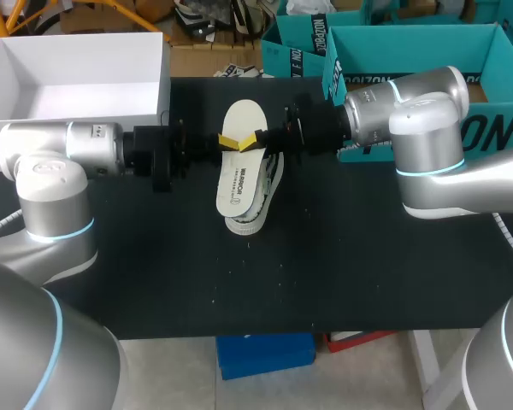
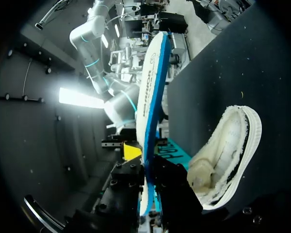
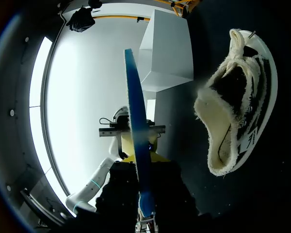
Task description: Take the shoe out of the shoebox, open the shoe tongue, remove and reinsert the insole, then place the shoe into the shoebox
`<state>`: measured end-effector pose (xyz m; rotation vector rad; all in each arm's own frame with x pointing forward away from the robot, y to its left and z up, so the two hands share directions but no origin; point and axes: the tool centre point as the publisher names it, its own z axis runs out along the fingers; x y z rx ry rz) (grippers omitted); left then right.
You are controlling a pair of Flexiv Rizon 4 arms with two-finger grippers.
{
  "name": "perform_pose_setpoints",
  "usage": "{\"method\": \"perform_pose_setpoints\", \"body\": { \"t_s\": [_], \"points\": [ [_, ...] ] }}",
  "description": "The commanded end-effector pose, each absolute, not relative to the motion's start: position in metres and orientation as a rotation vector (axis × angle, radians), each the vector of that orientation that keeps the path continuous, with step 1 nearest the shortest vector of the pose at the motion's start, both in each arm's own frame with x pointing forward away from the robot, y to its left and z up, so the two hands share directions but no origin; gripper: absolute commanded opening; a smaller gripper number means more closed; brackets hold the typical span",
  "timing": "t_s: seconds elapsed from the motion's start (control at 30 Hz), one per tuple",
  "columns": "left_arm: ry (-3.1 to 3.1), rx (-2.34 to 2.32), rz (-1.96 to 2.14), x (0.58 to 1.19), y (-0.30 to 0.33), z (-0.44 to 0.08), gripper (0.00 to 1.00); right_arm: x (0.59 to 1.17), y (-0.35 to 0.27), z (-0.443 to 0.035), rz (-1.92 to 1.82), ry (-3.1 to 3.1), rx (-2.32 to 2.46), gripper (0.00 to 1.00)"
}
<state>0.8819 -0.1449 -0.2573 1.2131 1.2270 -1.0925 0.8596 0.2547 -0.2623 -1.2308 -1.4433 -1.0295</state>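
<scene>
Two sets of fingers meet over the middle of the bench point(image 1: 342, 273). The left fingers point(image 1: 229, 141) come in from the left and the right fingers point(image 1: 259, 138) from the right. Each pair is clamped on the insole point(image 1: 237, 171), a little far of its middle, gripping it through its thickness. Both wrist views show the insole edge-on, running out ahead between the dark fingers that pinch it. It is held flat in the air, printed face up, with its long axis running near to far and its broader end far.

The shoe point(image 1: 248, 224) rests on the bench directly under the insole and slightly to the right. Its long axis also runs near to far, so the two lie almost parallel, one above the other and apart. Its fleecy opening shows in both wrist views, beside the held insole. I cannot tell which end is the toe. The white shoebox point(image 1: 164, 81) stands at the far left, well apart from the shoe.

I judge the insole is out and reinsertion comes next. The shoe lies straight down from the fingers and about equally near both arms. The insole would probably have to be tipped, leading end down, into the opening rather than lowered flat. With both pairs gripping, one may need to let go first.
</scene>
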Motion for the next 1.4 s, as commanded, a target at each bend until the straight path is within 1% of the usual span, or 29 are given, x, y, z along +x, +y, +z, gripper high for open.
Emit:
{"method": "perform_pose_setpoints", "body": {
  "t_s": [0.03, 0.07, 0.17, 0.2, 0.23, 0.37, 0.4, 0.43, 0.63, 0.93, 1.13, 1.4],
  "points": [
    [1.233, 1.214, -1.088, 0.884, -0.145, -0.259, 0.03, 0.86, 0.256, -0.263, -1.029, -1.443, -1.232, 0.0],
    [1.236, 1.213, -1.087, 0.885, -0.145, -0.26, 0.04, 0.86, 0.256, -0.263, -1.029, -1.443, -1.232, 0.0],
    [1.242, 1.212, -1.087, 0.887, -0.145, -0.261, 0.1, 0.86, 0.256, -0.263, -1.029, -1.443, -1.232, 0.0],
    [1.245, 1.212, -1.086, 0.887, -0.145, -0.261, 0.09, 0.86, 0.256, -0.263, -1.029, -1.443, -1.232, 0.0],
    [1.247, 1.21, -1.085, 0.888, -0.146, -0.261, 0.0, 0.86, 0.256, -0.263, -1.029, -1.443, -1.232, 0.0],
    [1.282, 1.222, -1.076, 0.888, -0.148, -0.26, 0.0, 0.86, 0.256, -0.263, -1.029, -1.443, -1.232, 0.0],
    [1.297, 1.227, -1.073, 0.886, -0.148, -0.26, 0.0, 0.859, 0.255, -0.262, -1.036, -1.44, -1.25, 0.19],
    [1.316, 1.233, -1.06, 0.885, -0.147, -0.259, 0.0, 0.859, 0.253, -0.261, -1.046, -1.436, -1.263, 1.0],
    [1.355, 1.275, -1.042, 0.875, -0.136, -0.253, 0.0, 0.854, 0.246, -0.26, -1.062, -1.431, -1.311, 1.0],
    [1.519, 1.394, -1.032, 0.832, -0.109, -0.242, 0.0, 0.828, 0.222, -0.256, -1.096, -1.407, -1.45, 1.0],
    [1.624, 1.487, -1.013, 0.8, -0.094, -0.247, 0.0, 0.81, 0.203, -0.257, -1.112, -1.401, -1.579, 1.0],
    [1.721, 1.595, -1.057, 0.757, -0.081, -0.268, 0.0, 0.783, 0.177, -0.254, -1.173, -1.363, -1.754, 1.0]
  ]
}}
